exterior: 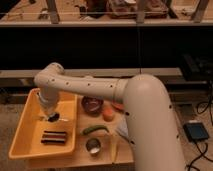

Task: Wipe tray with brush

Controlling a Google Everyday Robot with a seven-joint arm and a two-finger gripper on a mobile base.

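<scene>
The yellow tray (22, 131) sits at the left end of the table. My gripper (52, 118) hangs from the white wrist over the tray's middle, with its dark tip well above the tray floor. The wrist covers most of it. I cannot tell a brush apart from that dark tip, and no white handle shows. A dark striped block (53, 136) lies in the tray just in front of the gripper. A short silver streak, a fork (63, 119), shows right beside the tip.
Right of the tray stand a dark bowl (91, 105), an orange fruit (109, 114), a green pepper (95, 130) and a metal cup (92, 146). My own big white arm (145, 125) covers the table's right side. A dark railing runs behind.
</scene>
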